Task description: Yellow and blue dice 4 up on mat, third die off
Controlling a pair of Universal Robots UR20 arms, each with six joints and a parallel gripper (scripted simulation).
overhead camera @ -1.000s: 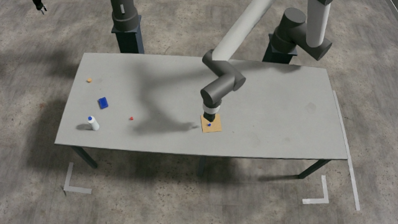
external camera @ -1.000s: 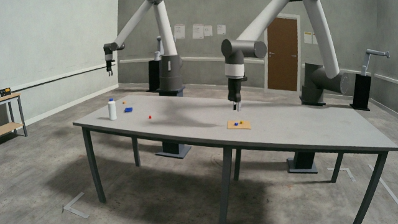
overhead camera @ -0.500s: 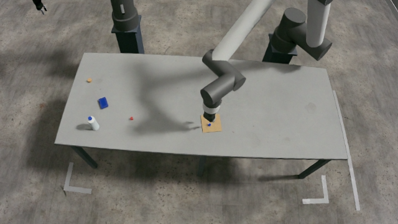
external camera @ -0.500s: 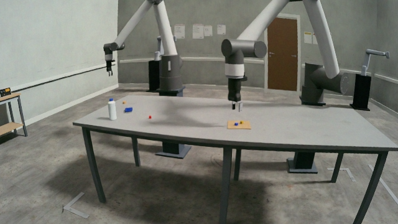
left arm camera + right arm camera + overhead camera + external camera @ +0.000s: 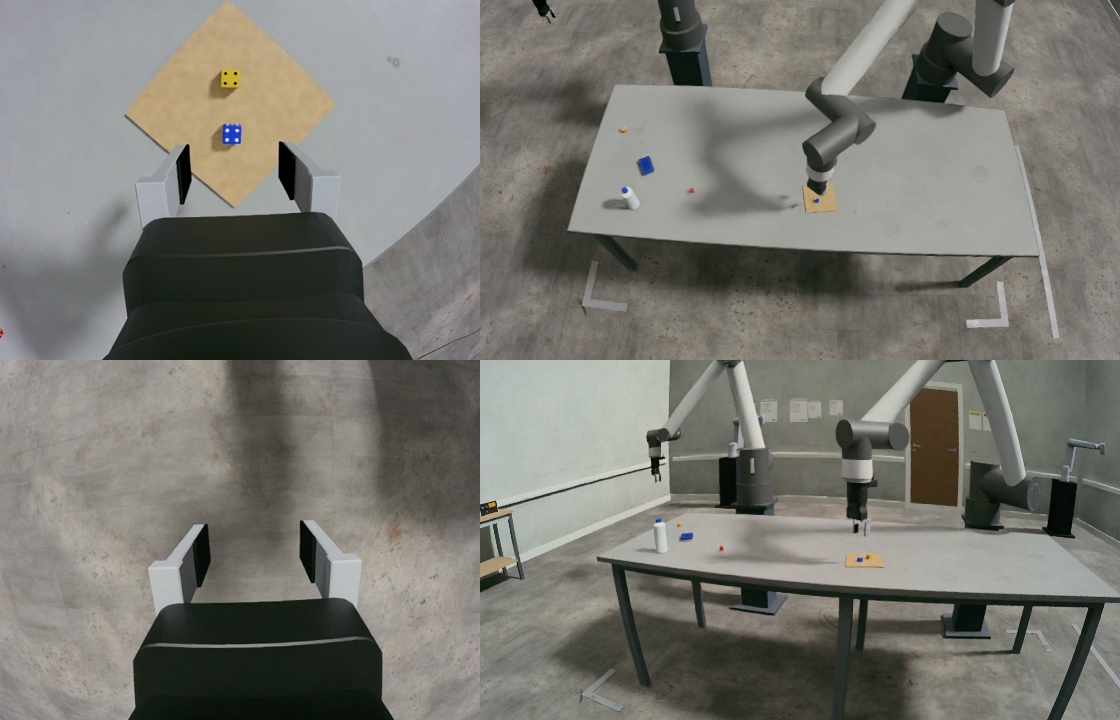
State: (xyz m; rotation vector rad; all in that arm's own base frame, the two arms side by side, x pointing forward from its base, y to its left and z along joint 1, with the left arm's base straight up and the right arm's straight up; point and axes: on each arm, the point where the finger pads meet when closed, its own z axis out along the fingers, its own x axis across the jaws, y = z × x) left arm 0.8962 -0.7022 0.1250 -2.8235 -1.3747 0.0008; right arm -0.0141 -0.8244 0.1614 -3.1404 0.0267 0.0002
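No brand or label is legible on the items on the desk (image 5: 905,200) (image 5: 955,570); the sheets of paper (image 5: 798,410) on the rear wall carry print too small to read. The desk has a matt grey top and dark, straight legs. The mat (image 5: 825,206) (image 5: 850,564) (image 5: 174,85) is a thin tan square with a faintly mottled surface. The yellow die (image 5: 869,556) (image 5: 230,78) is a cube with softened edges and black pips, four uppermost. The blue die (image 5: 816,200) (image 5: 860,559) (image 5: 231,133) is of like shape, white-pipped, four uppermost. Both sit flat, fully on the mat, apart from each other. The red die (image 5: 691,190) (image 5: 721,548) (image 5: 1,333) lies off the mat, on the desk. The left jaws (image 5: 861,529), pale with black pads, stand fully open above the desk, holding nothing. The right jaws (image 5: 550,18) (image 5: 657,478) stand fully open, holding nothing, over the concrete floor (image 5: 760,325) (image 5: 720,665) (image 5: 96,476).
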